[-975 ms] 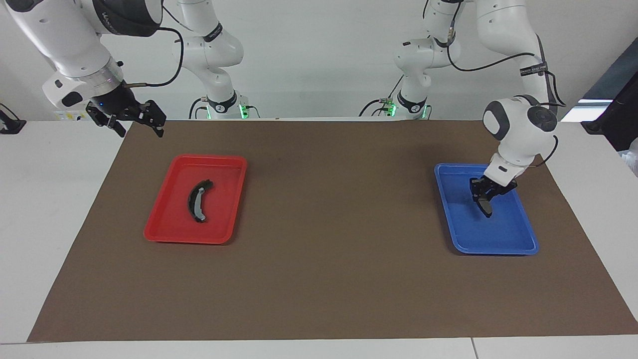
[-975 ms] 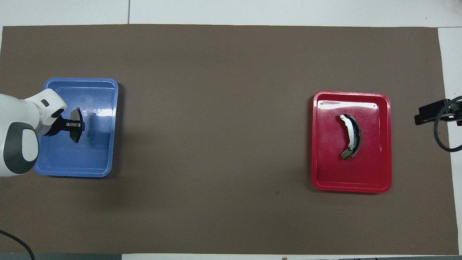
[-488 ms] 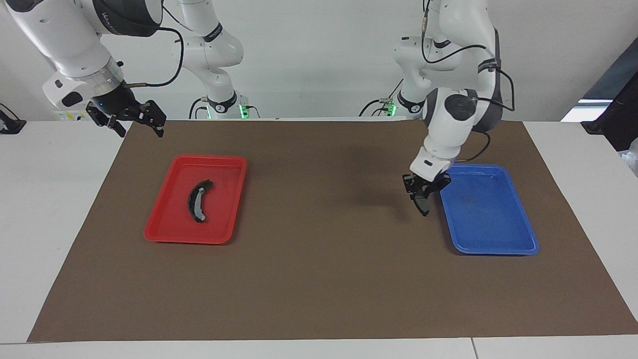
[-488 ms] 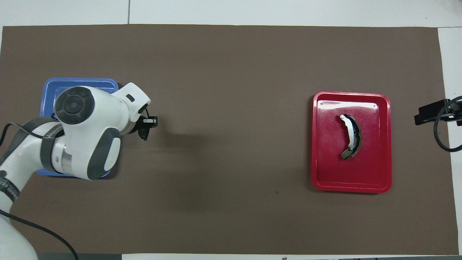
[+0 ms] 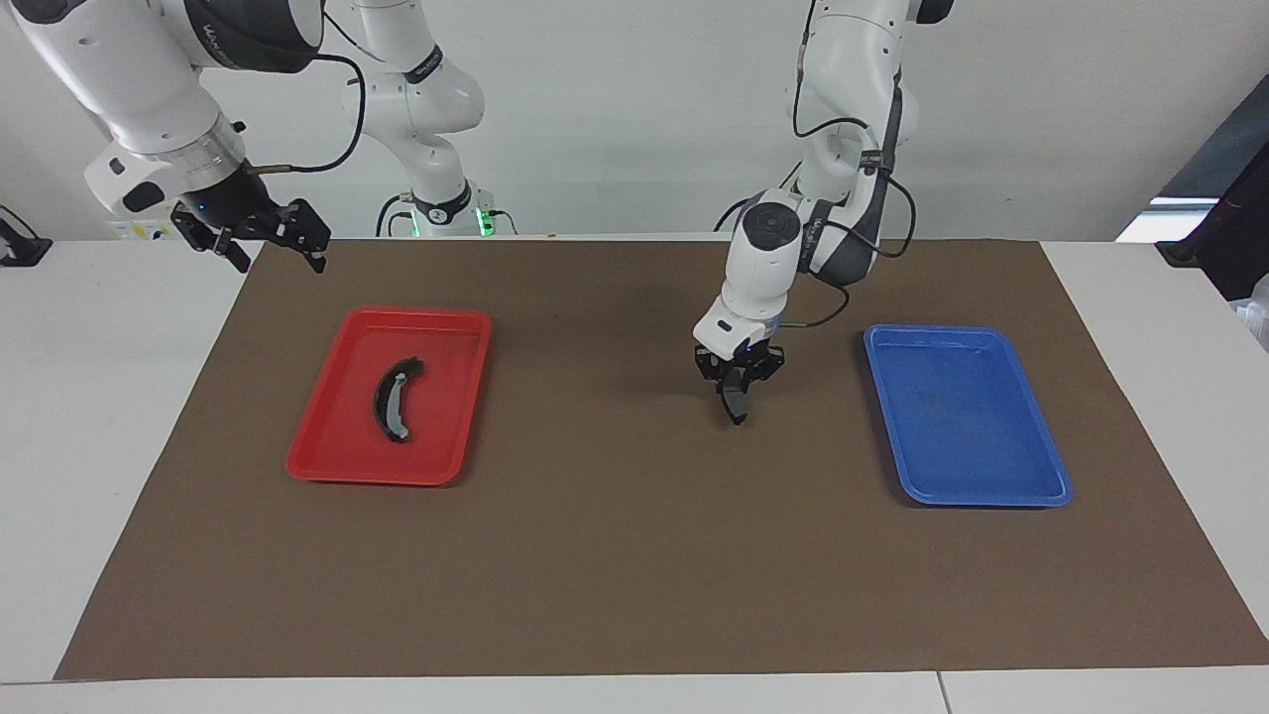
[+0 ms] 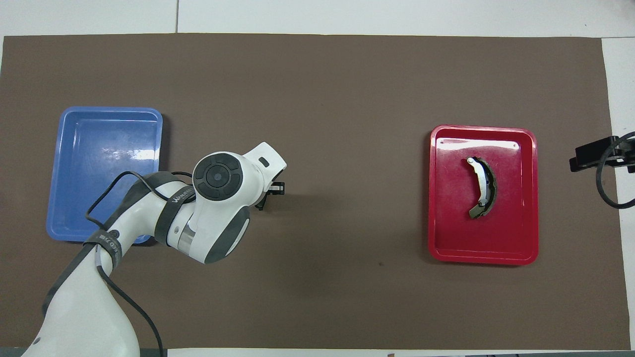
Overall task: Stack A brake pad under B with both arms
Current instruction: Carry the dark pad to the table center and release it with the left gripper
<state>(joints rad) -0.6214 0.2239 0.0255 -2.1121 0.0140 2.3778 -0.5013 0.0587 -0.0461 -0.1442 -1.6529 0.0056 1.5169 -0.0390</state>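
My left gripper is shut on the A brake pad, a short dark-grey pad that hangs from the fingers above the brown mat, between the two trays. In the overhead view the arm covers most of the pad; only the gripper's tip shows. B, the long curved black piece with a light-grey face, lies in the red tray; it also shows in the overhead view in that tray. My right gripper waits open above the table's edge, off the red tray's corner nearest the robots.
The blue tray lies empty toward the left arm's end of the table, also in the overhead view. The brown mat covers the table's middle. A black cable and clamp sit off the mat at the right arm's end.
My left gripper has carried the A pad out of the blue tray and over the mat toward the table's middle. The right arm has not moved.
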